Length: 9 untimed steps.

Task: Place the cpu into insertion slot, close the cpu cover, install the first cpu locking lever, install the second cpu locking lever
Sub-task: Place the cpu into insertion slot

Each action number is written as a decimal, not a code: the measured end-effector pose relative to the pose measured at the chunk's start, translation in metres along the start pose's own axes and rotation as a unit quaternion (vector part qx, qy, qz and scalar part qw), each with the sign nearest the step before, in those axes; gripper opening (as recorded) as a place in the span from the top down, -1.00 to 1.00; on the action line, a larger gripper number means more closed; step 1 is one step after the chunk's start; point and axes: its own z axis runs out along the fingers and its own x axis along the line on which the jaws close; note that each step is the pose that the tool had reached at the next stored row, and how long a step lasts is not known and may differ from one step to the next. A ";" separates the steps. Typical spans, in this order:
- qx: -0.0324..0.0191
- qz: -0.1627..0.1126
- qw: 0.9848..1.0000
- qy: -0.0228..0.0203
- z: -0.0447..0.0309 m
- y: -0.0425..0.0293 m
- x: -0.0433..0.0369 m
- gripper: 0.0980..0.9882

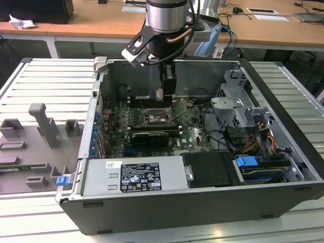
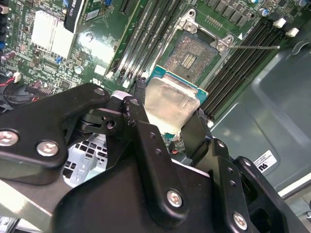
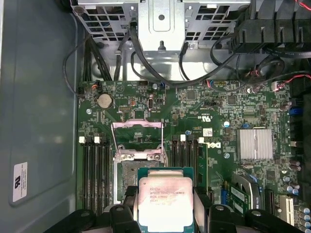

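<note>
My gripper (image 3: 165, 209) is shut on the cpu (image 3: 165, 200), a silver-topped square chip on a green carrier, with one black finger (image 3: 124, 213) on each side. In the second wrist view the cpu (image 2: 171, 103) hangs above the board, beside the insertion slot (image 2: 193, 54) and apart from it. The insertion slot (image 3: 130, 175) lies open and is partly hidden behind the chip. The cpu cover (image 3: 137, 134) stands raised at the slot's far edge. A thin metal lever (image 2: 255, 47) sticks out next to the slot. In the exterior view the gripper (image 1: 167, 92) reaches down into the open computer case.
Long black memory slots (image 3: 95, 170) flank the socket on both sides. A finned silver heat sink (image 3: 254, 144), a black graphics card (image 1: 148, 137), the power supply (image 1: 134, 176), a drive cage (image 1: 235, 109) and loose cables crowd the case. Grey fixtures (image 1: 43, 124) stand at the exterior view's left.
</note>
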 end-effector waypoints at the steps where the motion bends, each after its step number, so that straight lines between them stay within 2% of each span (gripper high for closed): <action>1: 0.000 0.000 1.000 0.000 0.0005 0.0000 0.0000 0.00; 9: 0.001 0.000 1.000 0.000 0.0077 -0.0006 -0.0001 0.00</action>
